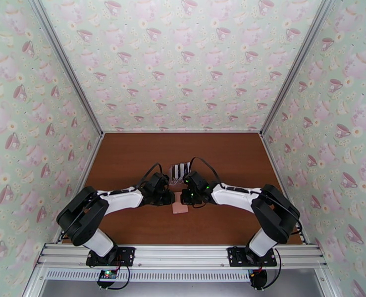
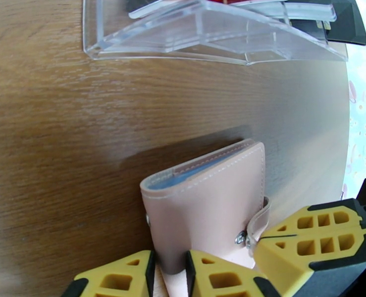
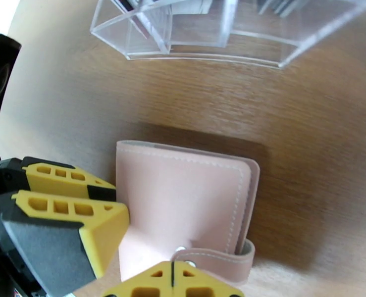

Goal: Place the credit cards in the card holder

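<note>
Pinching the left edge of the pink card holder (image 2: 207,194), my left tool (image 2: 170,267) is parted only narrowly around its cover, low and centre on the desk (image 1: 133,159). Just above it, the credit cards (image 1: 180,170) stand in the clear rack (image 2: 183,30). My right tool (image 3: 173,278) is fully closed, its tips against the holder's snap tab (image 3: 217,258).

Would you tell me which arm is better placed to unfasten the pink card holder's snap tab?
Right. The right gripper, shut, has its tips right at the snap tab of the card holder. The left gripper appears to clamp the holder's edge, steadying it.
</note>
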